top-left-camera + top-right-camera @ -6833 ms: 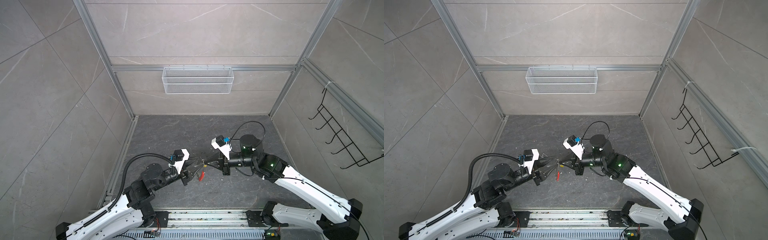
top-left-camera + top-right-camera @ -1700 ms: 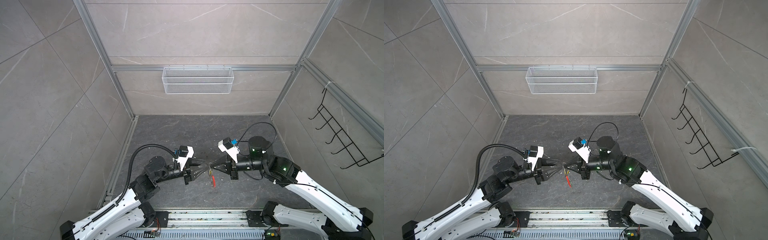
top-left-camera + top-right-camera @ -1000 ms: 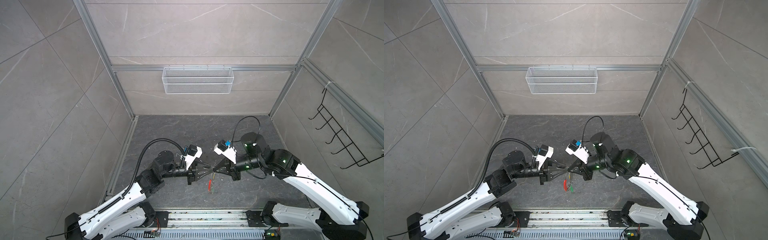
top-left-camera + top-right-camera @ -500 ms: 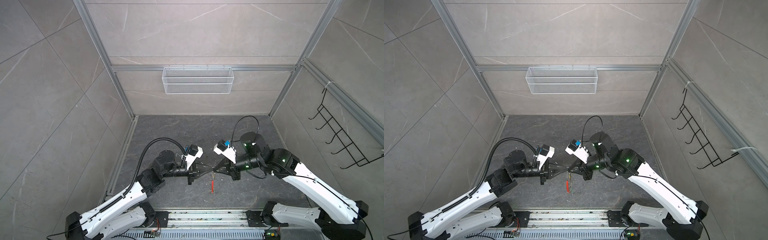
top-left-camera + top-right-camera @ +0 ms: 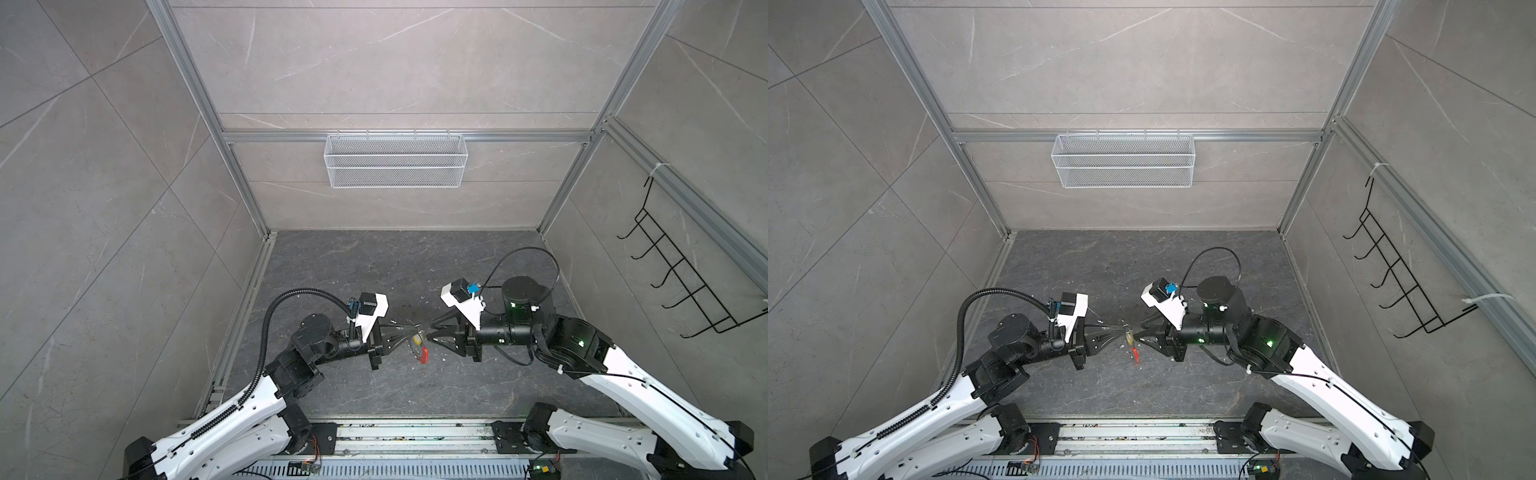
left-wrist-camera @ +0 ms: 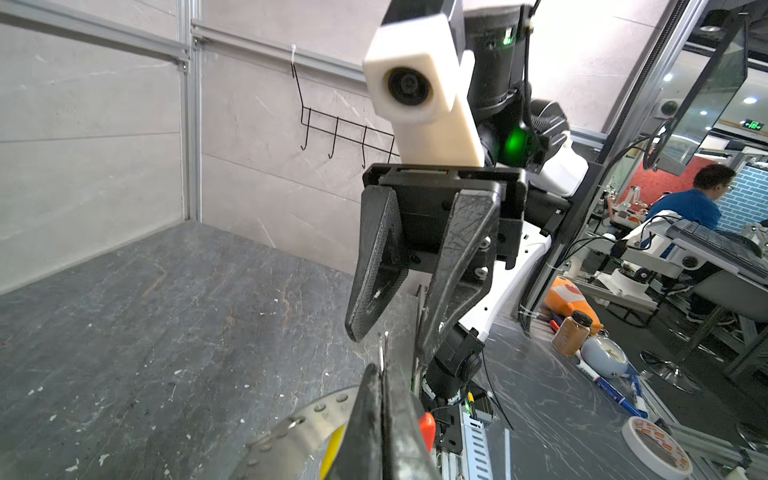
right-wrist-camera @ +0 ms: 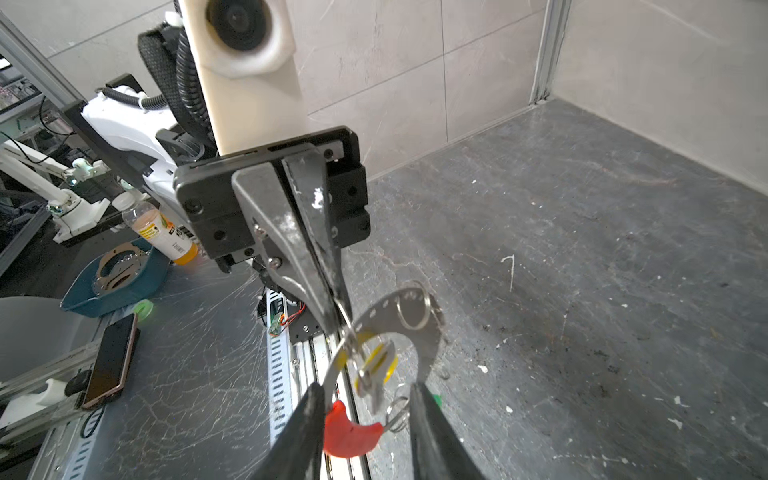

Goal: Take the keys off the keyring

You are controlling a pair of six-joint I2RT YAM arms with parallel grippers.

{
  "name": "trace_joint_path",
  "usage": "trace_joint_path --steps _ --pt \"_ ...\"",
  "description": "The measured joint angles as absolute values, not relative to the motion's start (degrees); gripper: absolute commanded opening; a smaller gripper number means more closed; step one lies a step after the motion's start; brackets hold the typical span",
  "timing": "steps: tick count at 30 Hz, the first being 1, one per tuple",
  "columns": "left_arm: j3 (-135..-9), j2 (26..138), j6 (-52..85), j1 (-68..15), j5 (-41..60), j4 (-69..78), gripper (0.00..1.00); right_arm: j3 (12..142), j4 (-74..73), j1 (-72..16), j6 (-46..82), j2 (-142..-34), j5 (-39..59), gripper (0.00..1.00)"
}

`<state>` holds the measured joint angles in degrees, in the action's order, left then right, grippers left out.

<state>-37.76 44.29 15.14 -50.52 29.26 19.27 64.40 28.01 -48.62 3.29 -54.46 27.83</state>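
Grey floor (image 7: 582,249), left gripper (image 7: 341,316) clamped on keyring (image 7: 430,347), right gripper (image 7: 365,392) parted

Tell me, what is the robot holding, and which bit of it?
The left gripper is pinched shut on the keyring, gripping its thin metal ring just above the hanging yellow key. The right gripper is open, holding nothing.

A white wire basket (image 5: 395,161) hangs on the back wall. A black hook rack (image 5: 685,270) lines the side wall above the dark grey table (image 5: 353,257).
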Motion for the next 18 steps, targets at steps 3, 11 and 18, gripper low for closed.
trace_joint_path --steps 3,11,18 --pt "-37.7 43.9 15.1 -50.5 29.0 21.2 0.0 62.3 23.7 -48.6 4.0 -53.9 27.9 0.37" --pt "-37.6 43.8 15.2 -50.5 29.0 23.4 0.0 60.3 16.9 -48.8 5.5 -54.3 30.1 0.33" --pt "-37.2 43.8 15.2 -50.5 29.1 24.3 0.0 59.0 13.8 -49.6 6.7 -55.2 31.0 0.35"
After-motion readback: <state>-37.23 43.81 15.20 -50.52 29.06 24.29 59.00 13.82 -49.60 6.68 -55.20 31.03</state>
